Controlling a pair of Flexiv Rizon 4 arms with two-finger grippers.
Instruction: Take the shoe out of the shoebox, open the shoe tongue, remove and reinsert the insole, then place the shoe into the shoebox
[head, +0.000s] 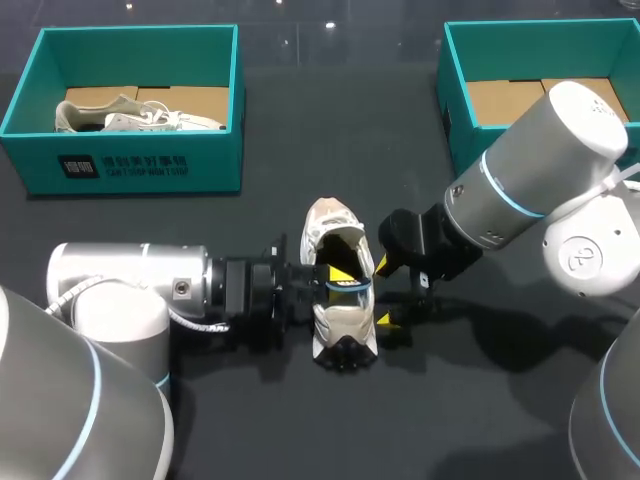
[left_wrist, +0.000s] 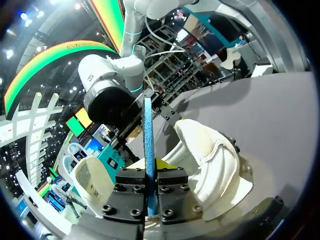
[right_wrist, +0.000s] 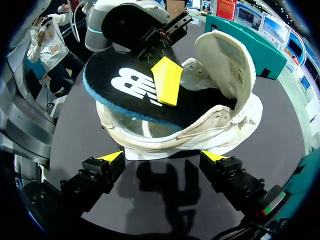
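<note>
Left claw (head: 343, 275) is pinching the insole (right_wrist: 130, 95) half out of the shoe (head: 345, 325) at frame centre, while right claw (right_wrist: 167, 159) (spread wide) is hovering beside, probably to steady it.

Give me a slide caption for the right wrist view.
Left pincer holds the insole partly inside the shoe; open right pincer sits beside it.

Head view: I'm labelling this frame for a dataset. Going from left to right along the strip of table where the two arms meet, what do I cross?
left arm → shoe → right gripper → right arm
</note>
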